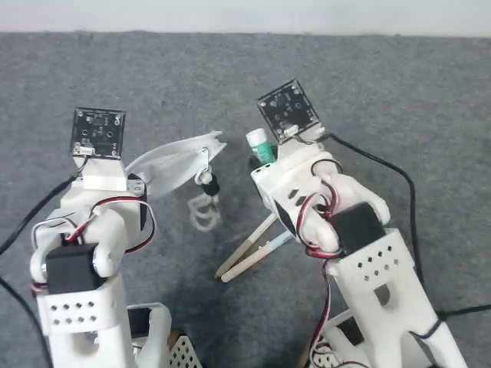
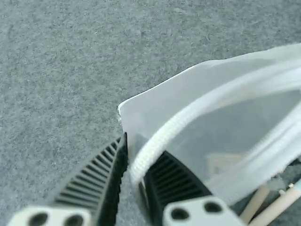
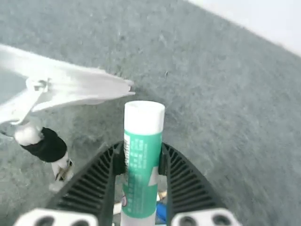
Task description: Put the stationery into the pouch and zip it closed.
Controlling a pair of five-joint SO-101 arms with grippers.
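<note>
Left pincer clamped on translucent white zip pouch edge; right pincer gripping green-and-white glue stick. Risk: narrow pouch mouth may deflect stick onto grey bench

A grey, felt-like table covering was spread under everything, and a pale strip was seen along its far edge.
</note>
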